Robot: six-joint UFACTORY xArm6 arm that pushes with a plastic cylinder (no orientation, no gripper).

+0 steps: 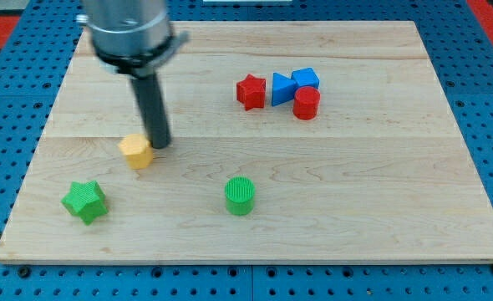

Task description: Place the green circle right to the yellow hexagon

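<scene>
The green circle (240,196) stands on the wooden board at the lower middle. The yellow hexagon (136,151) lies to its upper left, at the board's left middle. My tip (160,145) sits just right of the yellow hexagon, touching or nearly touching its right edge. The green circle is well to the lower right of my tip, apart from it.
A green star (85,201) lies at the lower left. A red star (251,92), a blue triangle (282,88), a blue cube (306,79) and a red cylinder (306,104) cluster at the upper right. The wooden board (380,184) rests on a blue pegboard.
</scene>
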